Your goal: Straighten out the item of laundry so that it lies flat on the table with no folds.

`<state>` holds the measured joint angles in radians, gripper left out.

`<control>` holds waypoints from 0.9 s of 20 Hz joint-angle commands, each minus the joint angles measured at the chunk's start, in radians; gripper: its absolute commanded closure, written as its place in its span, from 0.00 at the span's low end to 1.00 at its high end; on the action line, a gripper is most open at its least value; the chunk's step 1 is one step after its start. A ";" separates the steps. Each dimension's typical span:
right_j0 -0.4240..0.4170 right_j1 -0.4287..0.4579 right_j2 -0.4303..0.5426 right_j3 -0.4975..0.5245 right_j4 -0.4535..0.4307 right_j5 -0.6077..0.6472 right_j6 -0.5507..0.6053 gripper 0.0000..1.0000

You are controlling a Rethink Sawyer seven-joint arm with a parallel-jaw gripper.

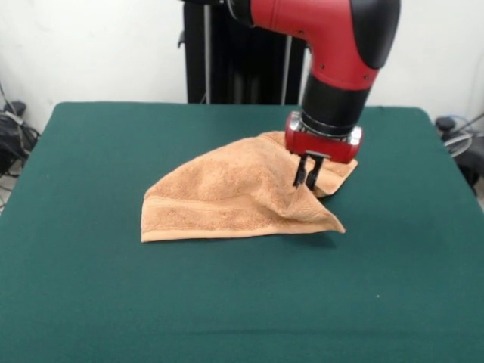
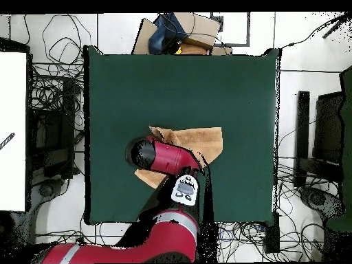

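Centrally, the gripper [image 1: 309, 180], its narrow fingers [image 1: 301, 173] nearly together and pinching a raised fold of the towel [image 1: 227, 198], hides the cloth's far part beneath the arm [image 2: 168, 159] from overhead, while bare green table [image 1: 227, 302] surrounds the crumpled towel on all sides.

You've got cardboard boxes [image 2: 184, 31] on the floor just past the table's far edge in the overhead view, w/ a dark blue item [image 2: 165, 29] lying on them. Loose cables [image 2: 58, 62] sprawl over the floor at one side; more cables [image 2: 302, 199] opp. side, near dark equipment [image 2: 328, 130]. White panel [image 2: 14, 130] at the pic's left edge. Front view: white wall [image 1: 91, 45] behind.
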<state>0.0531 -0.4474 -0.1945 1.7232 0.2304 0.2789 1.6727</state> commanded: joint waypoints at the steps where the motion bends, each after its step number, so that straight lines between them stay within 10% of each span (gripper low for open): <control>1: 0.032 -0.036 0.043 0.071 0.082 -0.091 0.316 1.00; 18: -0.027 -0.112 0.085 0.164 0.089 -0.118 0.267 1.00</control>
<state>0.0628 -0.5256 -0.1968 1.8138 0.2655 0.2332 1.6729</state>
